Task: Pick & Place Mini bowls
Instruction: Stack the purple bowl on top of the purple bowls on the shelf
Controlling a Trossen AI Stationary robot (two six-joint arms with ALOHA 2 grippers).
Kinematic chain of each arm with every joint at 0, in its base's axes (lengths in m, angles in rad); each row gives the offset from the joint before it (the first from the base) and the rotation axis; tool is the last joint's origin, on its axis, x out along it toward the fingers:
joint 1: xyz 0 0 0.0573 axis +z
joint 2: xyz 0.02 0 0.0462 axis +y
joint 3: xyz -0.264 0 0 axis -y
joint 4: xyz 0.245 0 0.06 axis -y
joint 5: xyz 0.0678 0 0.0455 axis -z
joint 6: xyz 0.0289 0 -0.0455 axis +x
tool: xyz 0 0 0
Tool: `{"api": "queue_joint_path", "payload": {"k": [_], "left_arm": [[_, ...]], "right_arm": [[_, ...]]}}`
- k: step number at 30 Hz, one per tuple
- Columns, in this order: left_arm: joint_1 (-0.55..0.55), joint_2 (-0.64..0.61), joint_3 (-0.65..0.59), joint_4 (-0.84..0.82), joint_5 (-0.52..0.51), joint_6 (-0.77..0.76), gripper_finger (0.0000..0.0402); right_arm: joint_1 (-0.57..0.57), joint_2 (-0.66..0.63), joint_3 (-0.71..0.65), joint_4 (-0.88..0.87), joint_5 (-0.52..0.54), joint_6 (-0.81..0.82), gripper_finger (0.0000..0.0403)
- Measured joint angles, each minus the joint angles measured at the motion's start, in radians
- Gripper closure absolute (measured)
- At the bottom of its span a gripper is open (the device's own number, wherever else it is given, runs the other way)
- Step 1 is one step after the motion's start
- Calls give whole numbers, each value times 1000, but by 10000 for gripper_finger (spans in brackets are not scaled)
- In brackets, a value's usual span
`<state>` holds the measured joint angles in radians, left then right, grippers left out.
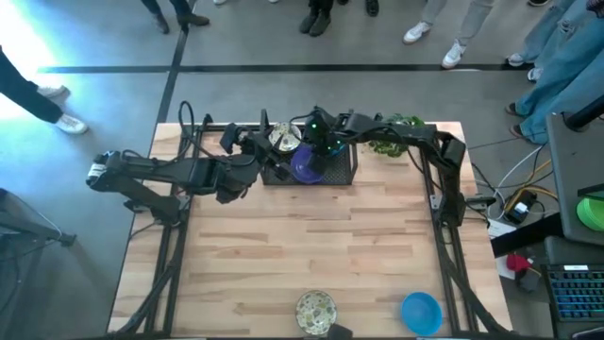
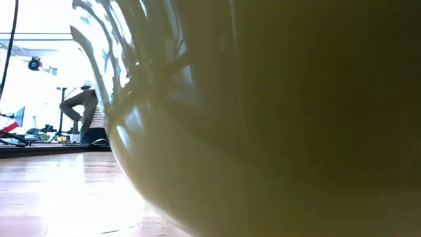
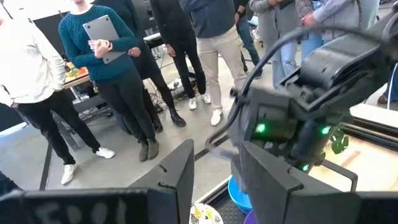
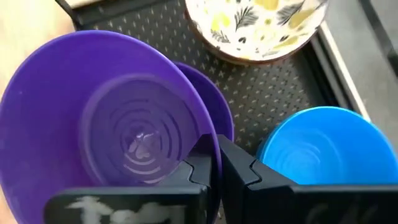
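While the right gripper (image 4: 214, 163) sits over the black mesh tray (image 1: 342, 173) at 12 o'clock on the table (image 1: 311, 255), its jaws are together, pinched on the rim of a purple bowl (image 4: 106, 130); that bowl is tilted and sits over a second purple bowl (image 4: 208, 99) beneath it. Main risk is that a thin rim pinch on a smooth bowl can let it swing or slip out on the set-down. Second risk: the two purple bowls are not yet nested, so the held one may land off-centre, then tip into the tray or onto the table. A blue bowl in the tray (image 4: 323, 155) is just beside the gripper, and a cream speckled bowl in the tray (image 4: 258, 28) is near, so a sideways pull could knock either one. The left gripper (image 3: 214, 165) hangs at the tray's 9 o'clock edge with jaws apart and nothing between them; in the overhead view both wrists crowd the same spot, so arm-to-arm contact is a real hazard if both move at once. Two bowls already sit at the table's 6 o'clock edge: a cream speckled bowl (image 1: 316, 309) and a blue bowl (image 1: 421, 312) at about 5 o'clock. A careless drop-off there could bump one off the edge. The low view is filled by the side of a cream bowl (image 2: 276, 131), so it gives no check on the set-down.
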<state>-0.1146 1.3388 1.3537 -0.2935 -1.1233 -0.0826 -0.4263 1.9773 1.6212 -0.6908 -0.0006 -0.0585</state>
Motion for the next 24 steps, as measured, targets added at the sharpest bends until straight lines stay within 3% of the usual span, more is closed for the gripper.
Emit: {"api": "queue_joint_path", "payload": {"k": [8,24], "left_arm": [[0,0,0,-1,0,0,275],[0,0,0,1,0,0,275]], "right_arm": [[0,64,28,-10,1,-7,392],[-3,66,22,-11,1,-18,391]]}}
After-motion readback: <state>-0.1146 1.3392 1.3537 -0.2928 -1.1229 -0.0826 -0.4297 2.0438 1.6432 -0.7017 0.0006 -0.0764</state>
